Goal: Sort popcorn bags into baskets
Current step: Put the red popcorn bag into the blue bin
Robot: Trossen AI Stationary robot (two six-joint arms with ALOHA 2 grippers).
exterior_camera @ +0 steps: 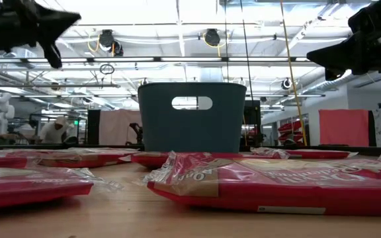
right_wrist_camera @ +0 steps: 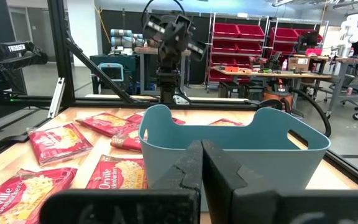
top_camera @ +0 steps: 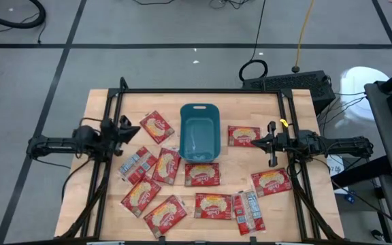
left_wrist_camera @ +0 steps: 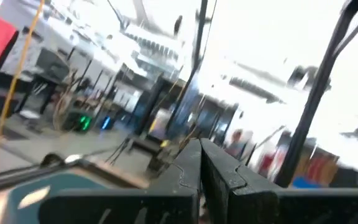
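Awaiting sorting: popcorn bags (top_camera: pixel 202 174) lie flat around the empty teal basket (top_camera: pixel 200 131), long axis running away from the front edge. Left gripper (top_camera: pixel 129 129) and right gripper (top_camera: pixel 267 142) flank it, fingers closed, empty; each has a bag just beside.

The left wrist view is blurry; the teal-blue plastic bin (left_wrist_camera: pixel 42 193) is cut off at its edge.

Bright overhead ceiling glare; motion-blurred left wrist view.
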